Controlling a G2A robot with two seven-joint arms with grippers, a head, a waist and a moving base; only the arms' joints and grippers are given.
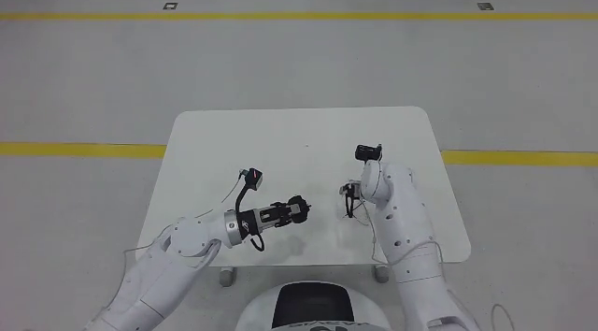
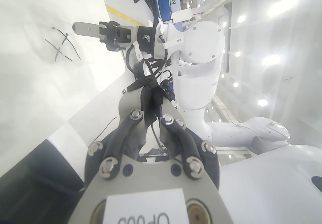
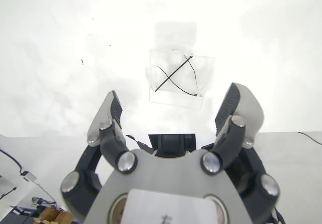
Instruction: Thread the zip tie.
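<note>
Holding my left claw (image 1: pixel 301 208) over the near part of the tabletop (image 1: pixel 299 139), fingers drawn together; nothing made out between them. Right claw (image 3: pixel 174 90) sits to its right and a little farther out, spread wide, pointing down over a clear tray (image 3: pixel 176 102). In the tray: thin black zip ties (image 3: pixel 173 74), lying crossed. One runs straight, another curves across it; which is on top I cannot tell. Neither claw touches them. Judgement: the step in hand is the right claw's pick-up, and threading has not begun. To do it well, choose the straight tie and close on it away from the crossing, so the second strand is not pinched with it. Leave the tail free for the other claw. The strap likely lies flat and slick on the tray floor, so descend square, one pad on either side, and close slowly. Risks: a tray wall may block one finger; the tray looks light and may slide.
</note>
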